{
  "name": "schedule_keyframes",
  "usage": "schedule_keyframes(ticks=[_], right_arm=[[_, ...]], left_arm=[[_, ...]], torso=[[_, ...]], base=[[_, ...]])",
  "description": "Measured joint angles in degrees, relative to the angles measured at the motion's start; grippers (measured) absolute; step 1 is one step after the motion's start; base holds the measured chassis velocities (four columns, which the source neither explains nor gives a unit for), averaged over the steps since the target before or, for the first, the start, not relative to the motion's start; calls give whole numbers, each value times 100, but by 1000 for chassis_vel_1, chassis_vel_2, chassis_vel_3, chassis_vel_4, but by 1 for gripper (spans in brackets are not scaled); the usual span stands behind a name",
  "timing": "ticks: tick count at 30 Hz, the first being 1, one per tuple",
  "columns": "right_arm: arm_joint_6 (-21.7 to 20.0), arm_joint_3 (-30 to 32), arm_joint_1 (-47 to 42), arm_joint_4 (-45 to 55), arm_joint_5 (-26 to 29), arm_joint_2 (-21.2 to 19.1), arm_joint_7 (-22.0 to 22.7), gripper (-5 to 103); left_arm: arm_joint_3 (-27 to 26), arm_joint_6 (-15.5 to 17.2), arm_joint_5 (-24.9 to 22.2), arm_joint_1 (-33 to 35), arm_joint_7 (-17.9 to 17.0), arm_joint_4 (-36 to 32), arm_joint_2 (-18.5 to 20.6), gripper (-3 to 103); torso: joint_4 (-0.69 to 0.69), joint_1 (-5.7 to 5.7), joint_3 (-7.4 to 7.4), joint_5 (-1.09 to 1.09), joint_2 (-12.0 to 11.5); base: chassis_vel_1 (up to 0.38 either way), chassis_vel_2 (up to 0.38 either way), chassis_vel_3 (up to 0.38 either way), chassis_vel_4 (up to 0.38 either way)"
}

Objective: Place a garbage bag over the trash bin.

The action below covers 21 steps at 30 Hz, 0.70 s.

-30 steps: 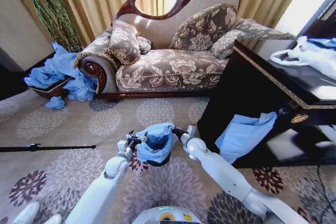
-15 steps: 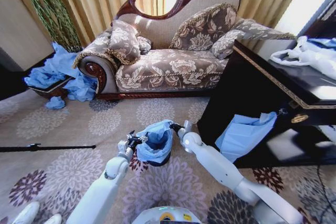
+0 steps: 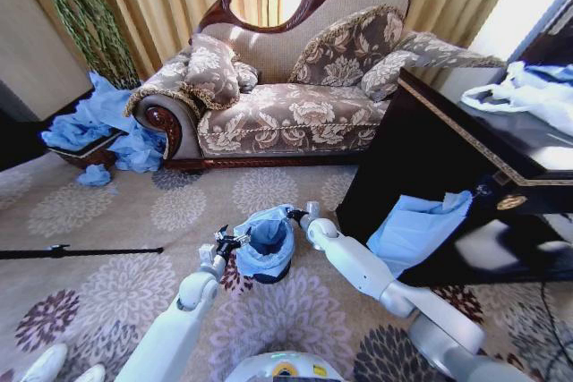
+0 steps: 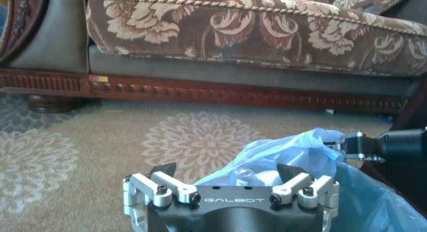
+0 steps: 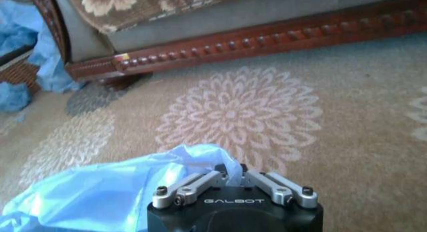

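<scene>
The step in hand appears to be the seating of the bag's mouth around the bin's rim. Largest in view is the carved-wood sofa with floral upholstery (image 3: 295, 87), standing behind a pale patterned carpet with flower medallions (image 3: 116, 212); to the robot's right is a glossy black cabinet with gilt edging (image 3: 466, 167).

On the carpet just before the robot stands the trash bin, a small round black cylinder with smooth sides (image 3: 269, 273), its upper part draped in the garbage bag, a thin, light-blue, wrinkled, slightly translucent plastic film (image 3: 266, 241). The film covers the rim and upper wall; a dark band of bin shows below the hem.

The right gripper (image 5: 231, 177), at the bin's far right edge, has its metal fingers drawn together on a pinch of the bag's rim. The left gripper (image 4: 227, 172), at the bin's left side, has its fingers spread apart, with the bag's film lying between and beyond them but not clamped.

The next move likely calls for drawing the hem evenly down the bin's wall; the film is slack and light, so it could slip back up or bunch.
</scene>
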Motion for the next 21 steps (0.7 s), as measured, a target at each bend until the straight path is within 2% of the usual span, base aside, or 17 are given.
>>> schedule_keyframes(ticks=[2, 12, 15, 18, 21], right_arm=[[-2, -52, 43, -203, -104, 88, -209, 0], [113, 14, 83, -833, -589, 520, -639, 0], [122, 51, 85, -900, -643, 574, -656, 0], [113, 11, 95, -711, -572, 454, -535, 0], [72, -68, 92, -530, -464, 340, -409, 0]], left_arm=[[-22, -33, -10, 25, 4, 20, -4, 100], [-80, -104, -96, 128, 10, 28, -19, 100], [-92, -142, -107, 168, 10, 20, -26, 100], [-99, -186, -113, 179, 13, 15, -28, 100], [-92, -193, -113, 163, 14, 19, -40, 100]], torso=[[0, 0, 0, 0, 0], [-9, -4, -7, -2, 5], [-7, -4, -6, -2, 6], [6, -1, 1, 2, 2], [9, 1, 2, 2, 0]], base=[[0, 0, 0, 0], [0, 0, 0, 0], [0, 0, 0, 0], [0, 0, 0, 0], [0, 0, 0, 0]])
